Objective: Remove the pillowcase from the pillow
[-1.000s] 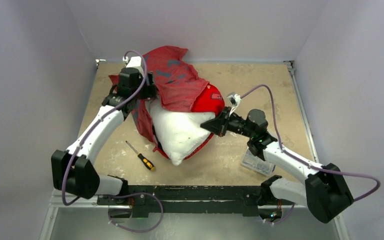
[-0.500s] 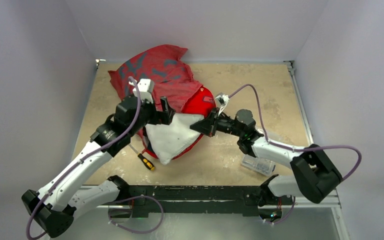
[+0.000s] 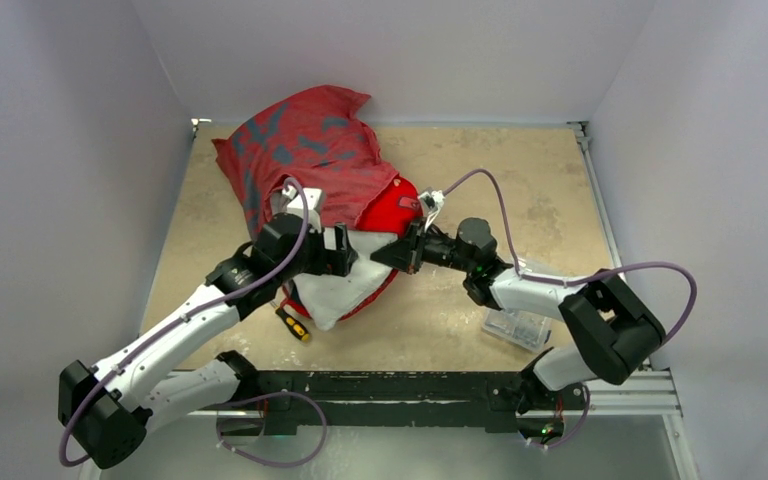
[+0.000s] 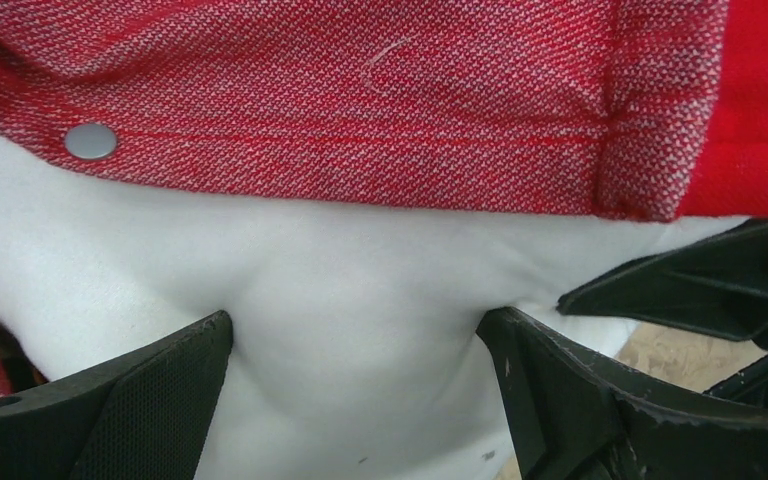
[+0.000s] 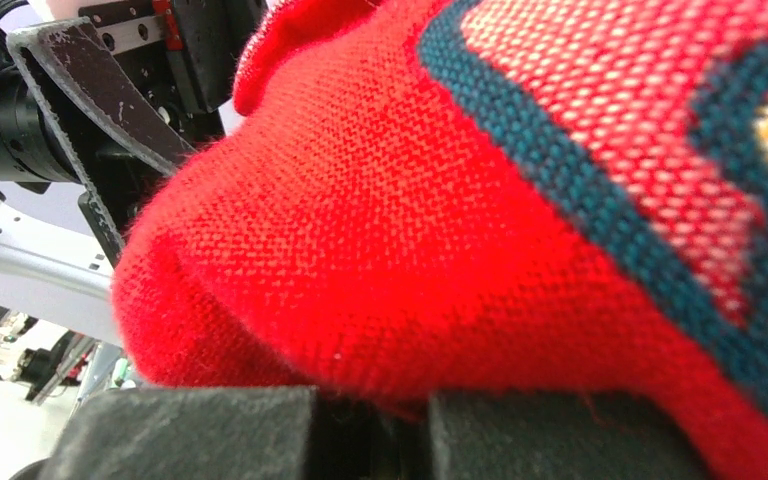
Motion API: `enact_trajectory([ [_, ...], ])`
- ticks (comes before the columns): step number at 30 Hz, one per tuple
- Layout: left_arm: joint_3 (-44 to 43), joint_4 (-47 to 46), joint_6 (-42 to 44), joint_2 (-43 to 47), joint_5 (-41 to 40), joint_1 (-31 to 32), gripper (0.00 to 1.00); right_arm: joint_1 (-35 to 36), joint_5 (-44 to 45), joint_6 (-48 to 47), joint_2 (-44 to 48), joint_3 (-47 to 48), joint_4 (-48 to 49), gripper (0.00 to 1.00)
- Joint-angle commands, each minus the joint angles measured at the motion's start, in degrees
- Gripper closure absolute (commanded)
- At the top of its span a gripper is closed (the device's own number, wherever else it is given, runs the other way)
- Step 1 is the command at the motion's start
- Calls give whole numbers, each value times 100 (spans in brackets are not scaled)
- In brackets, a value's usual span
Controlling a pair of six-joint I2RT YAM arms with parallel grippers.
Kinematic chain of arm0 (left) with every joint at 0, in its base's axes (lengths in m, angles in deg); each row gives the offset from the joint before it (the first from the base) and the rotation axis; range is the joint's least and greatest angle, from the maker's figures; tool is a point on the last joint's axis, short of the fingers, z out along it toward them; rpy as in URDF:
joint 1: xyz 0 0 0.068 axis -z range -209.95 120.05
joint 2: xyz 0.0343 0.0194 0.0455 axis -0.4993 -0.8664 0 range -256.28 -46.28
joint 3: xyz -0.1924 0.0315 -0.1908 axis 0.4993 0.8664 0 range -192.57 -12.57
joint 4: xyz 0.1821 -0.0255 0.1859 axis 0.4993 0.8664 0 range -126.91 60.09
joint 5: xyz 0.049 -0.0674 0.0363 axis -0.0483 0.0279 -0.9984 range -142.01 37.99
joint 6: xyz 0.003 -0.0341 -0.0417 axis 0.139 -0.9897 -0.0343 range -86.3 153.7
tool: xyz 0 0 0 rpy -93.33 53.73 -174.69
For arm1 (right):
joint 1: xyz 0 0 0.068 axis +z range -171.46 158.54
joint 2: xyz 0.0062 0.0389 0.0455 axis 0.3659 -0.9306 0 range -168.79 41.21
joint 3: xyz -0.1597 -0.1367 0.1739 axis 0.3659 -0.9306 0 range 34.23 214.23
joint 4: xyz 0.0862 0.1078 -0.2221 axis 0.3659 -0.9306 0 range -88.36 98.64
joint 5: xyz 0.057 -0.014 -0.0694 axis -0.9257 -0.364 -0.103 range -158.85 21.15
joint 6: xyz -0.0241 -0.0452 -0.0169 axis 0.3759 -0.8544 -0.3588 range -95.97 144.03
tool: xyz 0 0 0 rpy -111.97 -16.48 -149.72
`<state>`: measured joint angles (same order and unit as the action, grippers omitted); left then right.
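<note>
Two risks: right jaws clenching pillowcase (image 5: 410,250), cloth possibly slipping out under pull; left jaws spread, straddling pillow (image 4: 360,260), possibly failing to pin it.

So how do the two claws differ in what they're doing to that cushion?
The left gripper is open; the right gripper is shut. The left's fingers straddle a bulge of the bare white pillow, while the right pinches the edge of the red pillowcase. Both are black two-finger claws, tips facing each other where the pillow pokes out of the case.
</note>
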<state>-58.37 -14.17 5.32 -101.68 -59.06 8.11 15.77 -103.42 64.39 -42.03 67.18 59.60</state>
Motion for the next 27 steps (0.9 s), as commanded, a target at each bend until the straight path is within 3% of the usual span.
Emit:
enact_trajectory([
  [1, 317, -837, -379, -197, 148, 88, 1, 186, 64, 45, -124, 434, 450, 100],
  [5, 734, -1698, -751, -305, 647, 87, 2, 281, 29, 72, -218, 467, 568, 100],
  [8, 862, -2052, -890, -437, 921, 98, 13, 363, 33, 86, -257, 493, 638, 100],
  [11, 914, -2186, -898, -494, 984, 98, 44, 406, 29, 67, -301, 533, 641, 100],
  [12, 913, -2184, -881, -481, 933, 103, 59, 403, 33, 50, -306, 548, 613, 100],
  [13, 913, -2186, -876, -441, 837, 97, 85, 412, 54, 31, -307, 553, 585, 100],
  [14, 915, -2161, -879, -379, 743, 100, 100, 408, 81, -1, -299, 561, 521, 100],
  [17, 863, -1886, -783, -163, 281, 97, 100, 408, 223, -168, -215, 662, 123, 100],
  [19, 776, -1633, -732, -31, -129, 92, 100, 413, 344, -318, -88, 767, -314, 94],
  [23, 557, -1319, -596, 26, -590, 87, 100, 408, 958, -733, 384, 1184, -1525, 68],
  [25, 436, -1253, -545, -37, -669, 94, 100, 410, 1431, -985, 676, 1420, -2167, 49],
  [27, 349, -1246, -529, -119, -677, 88, 100, 408, 1945, -1178, 992, 1657, -2787, 38],
])
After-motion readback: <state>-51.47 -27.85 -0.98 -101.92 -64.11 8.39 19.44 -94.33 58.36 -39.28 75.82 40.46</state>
